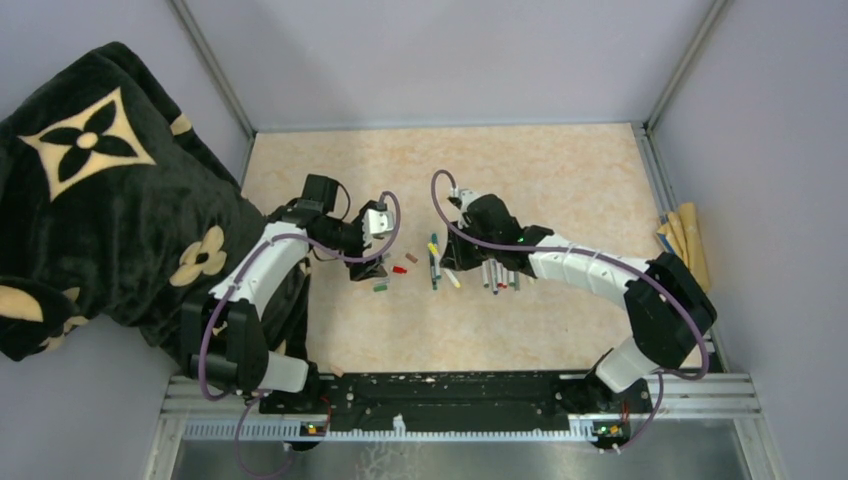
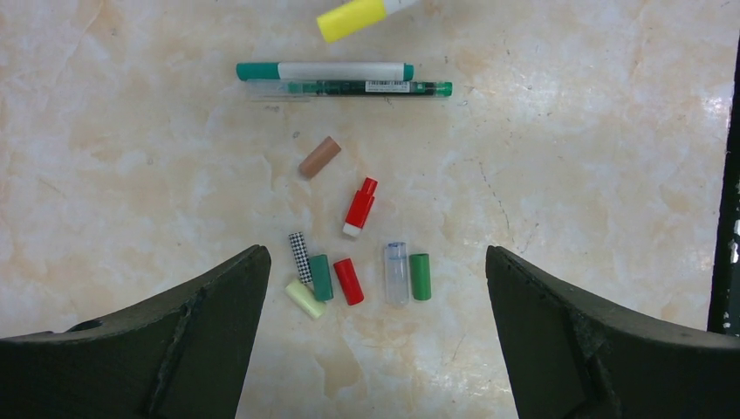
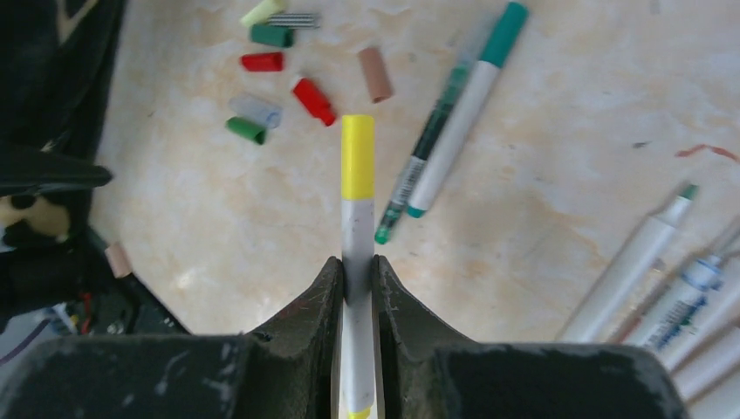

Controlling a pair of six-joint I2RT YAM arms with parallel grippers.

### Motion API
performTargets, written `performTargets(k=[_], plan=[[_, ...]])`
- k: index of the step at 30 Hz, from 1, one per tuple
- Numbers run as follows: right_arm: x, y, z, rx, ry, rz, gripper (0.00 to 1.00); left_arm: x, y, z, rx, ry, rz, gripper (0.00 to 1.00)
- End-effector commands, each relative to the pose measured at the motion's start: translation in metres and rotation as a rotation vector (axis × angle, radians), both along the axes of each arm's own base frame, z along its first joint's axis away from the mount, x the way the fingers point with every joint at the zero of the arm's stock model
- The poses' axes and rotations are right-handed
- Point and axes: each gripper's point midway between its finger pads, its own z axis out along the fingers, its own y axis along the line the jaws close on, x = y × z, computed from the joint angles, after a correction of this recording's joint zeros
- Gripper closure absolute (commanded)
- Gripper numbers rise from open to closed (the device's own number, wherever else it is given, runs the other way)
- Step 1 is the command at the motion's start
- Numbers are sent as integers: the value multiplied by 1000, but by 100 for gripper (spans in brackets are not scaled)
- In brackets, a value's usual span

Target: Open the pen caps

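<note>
Up top, the left gripper hangs over the loose pen caps on the table, and the right gripper sits beside the pens.

Left wrist now: jaws spread wide, gripping nothing. A red cap, green cap and brown cap lie scattered ahead.

Right wrist: jaws clamped on a white pen, its yellow cap on, pointing toward those caps.

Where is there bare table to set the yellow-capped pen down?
Bare: the far table up to the back wall, and the near strip between the caps and the base rail. Crowded: mid-table, with caps, green pen pair and pen pile.
</note>
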Motion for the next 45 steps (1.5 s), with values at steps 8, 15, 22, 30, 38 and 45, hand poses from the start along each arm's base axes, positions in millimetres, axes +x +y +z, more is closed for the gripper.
performTargets(k=[8,15,22,30,38,45], plan=[[-45,50,40,215,171,336,100,-18,-18,8,-8,-42,-141,1],[-50,58,48,254,206,379,100,-24,-21,14,-23,-79,-188,1],[-54,71,54,315,253,430,100,-37,-31,16,-8,-108,-273,10],[-55,78,51,334,289,455,100,-49,-38,8,54,-121,-346,38],[-57,82,42,348,331,467,100,-55,-35,-6,137,-129,-377,66],[-57,84,39,360,351,475,85,-55,-33,-13,186,-146,-384,89]])
